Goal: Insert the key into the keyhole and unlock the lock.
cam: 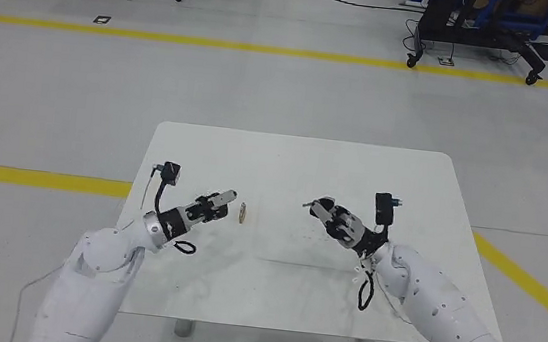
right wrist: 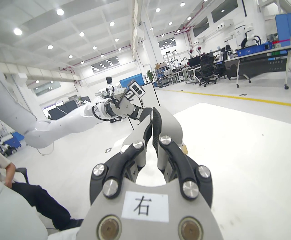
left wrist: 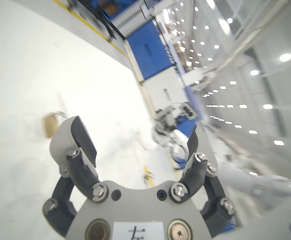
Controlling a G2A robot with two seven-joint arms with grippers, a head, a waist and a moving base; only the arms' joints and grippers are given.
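Small brass padlock [cam: 242, 212], silver shackle; L gripper [left wrist: 136, 125] apart beside it, R gripper [right wrist: 152, 112] together.

A white table [cam: 305, 164] stands on pale grey floor [cam: 261, 99] crossed by yellow lines [cam: 217, 41].

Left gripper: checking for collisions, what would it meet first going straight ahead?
Likely the padlock, lying just off its line; if it clears that, the right gripper. Depth is unclear.
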